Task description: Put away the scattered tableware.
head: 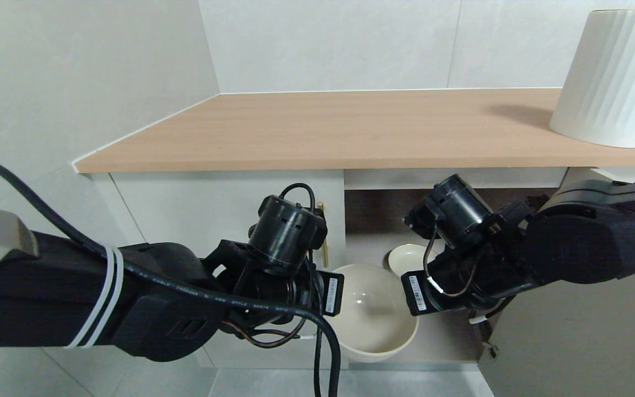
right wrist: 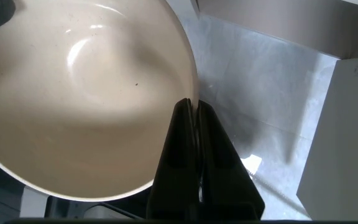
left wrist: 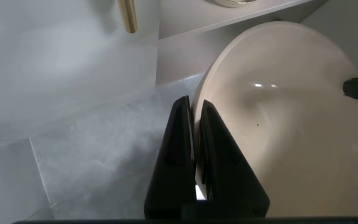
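A large cream bowl [head: 370, 314] hangs in front of the open lower cabinet, held between both arms. My left gripper [head: 335, 306] is shut on the bowl's left rim; in the left wrist view its fingers [left wrist: 180, 124] pinch the edge of the bowl [left wrist: 278, 124]. My right gripper [head: 409, 300] is shut on the opposite rim, its fingers [right wrist: 182, 118] clamped over the bowl's [right wrist: 86, 93] edge. A small cream bowl [head: 408, 256] sits on the cabinet shelf behind the large one.
A wooden countertop [head: 350, 127] runs above the cabinet, with a white ribbed container [head: 609, 77] at its right end. The closed left door carries a gold handle [head: 324, 242]. The open right door [head: 571, 342] stands beside my right arm. Grey floor [left wrist: 92, 155] lies below.
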